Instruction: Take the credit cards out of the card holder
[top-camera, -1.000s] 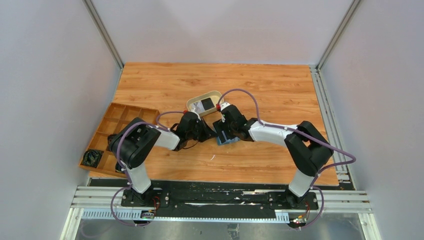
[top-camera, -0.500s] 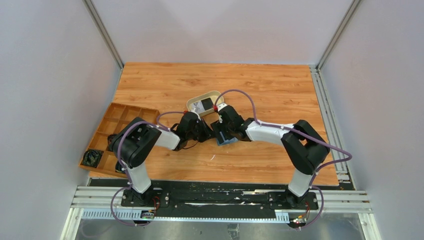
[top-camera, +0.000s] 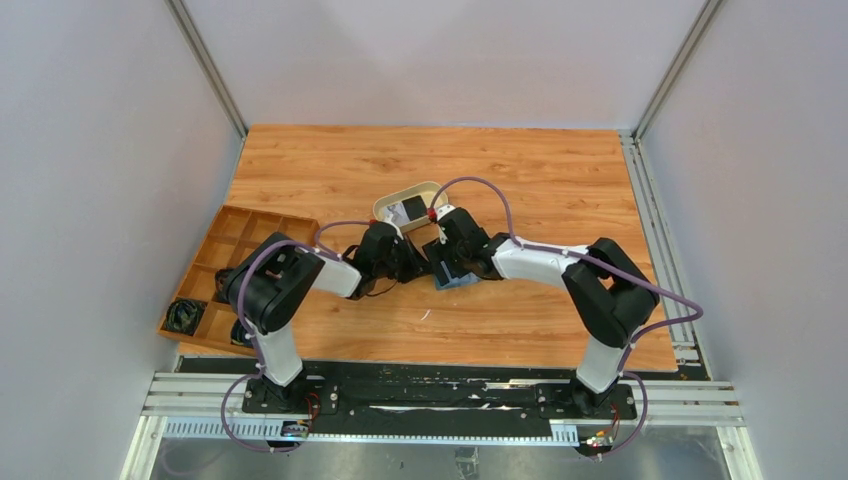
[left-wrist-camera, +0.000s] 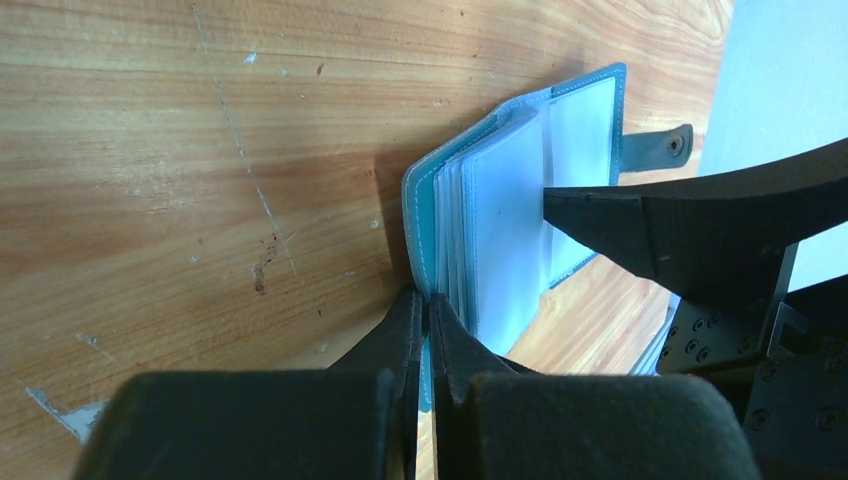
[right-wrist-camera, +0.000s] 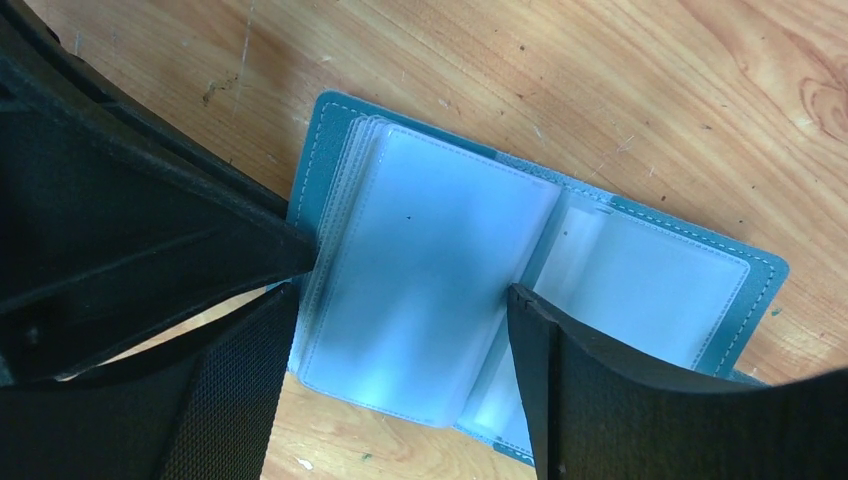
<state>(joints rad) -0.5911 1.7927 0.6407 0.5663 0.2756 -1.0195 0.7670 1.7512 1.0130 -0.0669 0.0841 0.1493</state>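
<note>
My left claw (left-wrist-camera: 425, 335) pinches tight on one cover edge of the open card holder (right-wrist-camera: 640, 270) on the wooden table (right-wrist-camera: 600, 80). My right claw (right-wrist-camera: 400, 295) is spread wide, its fingers straddling the stack of clear sleeves (right-wrist-camera: 420, 260) directly beneath it.

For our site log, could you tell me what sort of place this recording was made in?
Most likely a robotics lab test cell: a wooden table boxed in by plain pale panels on aluminium framing, with a left arm and a right arm bolted to a rail at its near edge.
</note>
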